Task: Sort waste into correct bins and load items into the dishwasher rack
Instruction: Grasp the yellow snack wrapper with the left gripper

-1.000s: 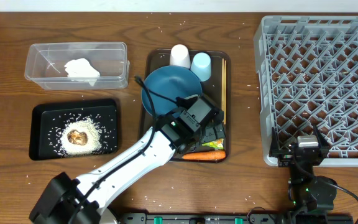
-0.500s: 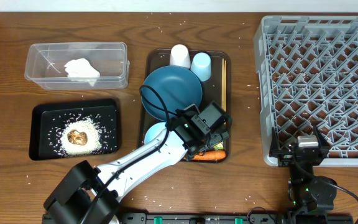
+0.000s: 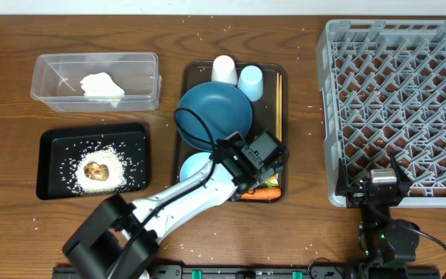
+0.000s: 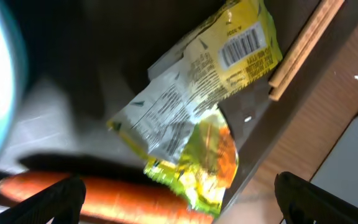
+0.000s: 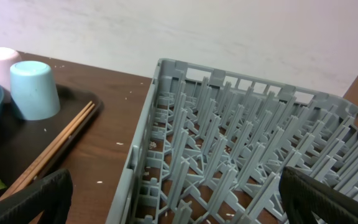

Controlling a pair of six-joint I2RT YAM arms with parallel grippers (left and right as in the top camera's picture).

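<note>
My left gripper [image 4: 179, 202] is open just above the yellow-green wrapper [image 4: 197, 118] and the orange carrot [image 4: 104, 196], which lie at the front right of the brown serving tray [image 3: 188, 77]. In the overhead view the gripper [image 3: 263, 167] hides the wrapper; the carrot [image 3: 260, 195] shows below it. The dark-blue dish [image 3: 215, 112], light-blue bowl [image 3: 194, 165], white cup [image 3: 224, 69], pale-blue cup [image 3: 249, 80] and chopsticks [image 3: 279, 108] are on that tray. The tissue [image 3: 103, 85] lies in the clear tub [image 3: 45, 70]. Rice and the brown lump [image 3: 97, 170] lie in the black tray [image 3: 49, 139]. My right gripper [image 5: 179, 205] is open over the grey rack [image 3: 397, 101] front edge.
Loose rice grains are scattered over the wooden table. The rack [image 5: 241, 143] fills the right side. In the right wrist view the pale-blue cup [image 5: 33, 87] and chopsticks [image 5: 55, 146] show at the left.
My left gripper has moved down and slightly toward the front of the serving tray, uncovering the light-blue bowl and settling over the wrapper by the carrot. The right arm has not moved.
</note>
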